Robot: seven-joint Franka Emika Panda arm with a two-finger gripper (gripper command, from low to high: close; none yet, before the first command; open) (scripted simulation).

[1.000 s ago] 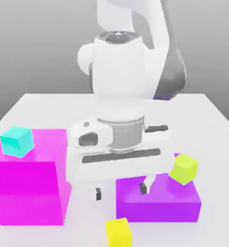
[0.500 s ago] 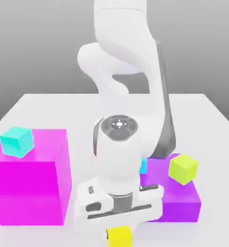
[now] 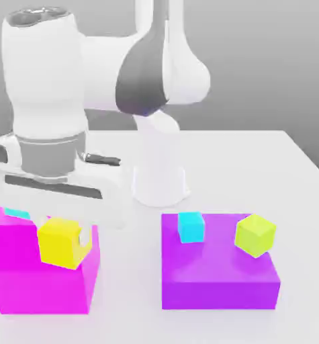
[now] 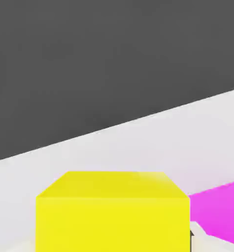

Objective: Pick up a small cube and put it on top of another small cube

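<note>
The small cube [image 3: 59, 242], bright yellow, hangs in front of the magenta block [image 3: 41, 282] on the exterior view's left. My gripper [image 3: 61, 243] is shut on it, a white finger [image 3: 88, 240] showing beside it. In the hand view the small cube [image 4: 113, 211] sits close between the jaws, with the magenta block [image 4: 219, 209] beyond it. The other small cube [image 3: 15, 213], turquoise, rests on the magenta block behind my hand; just a sliver of it shows, a little left of and behind the yellow one.
A purple block [image 3: 219, 275] stands on the exterior view's right, carrying a sky-cyan cube [image 3: 191, 226] and a lime cube [image 3: 255, 235]. The arm's white base [image 3: 160, 178] stands behind, mid-table. The white table [image 3: 289, 161] ends at the right.
My gripper shut on the yellow cube at the table's front, lifted it and swung left to in front of the magenta block. The sky-cyan cube on the purple block is now uncovered.
</note>
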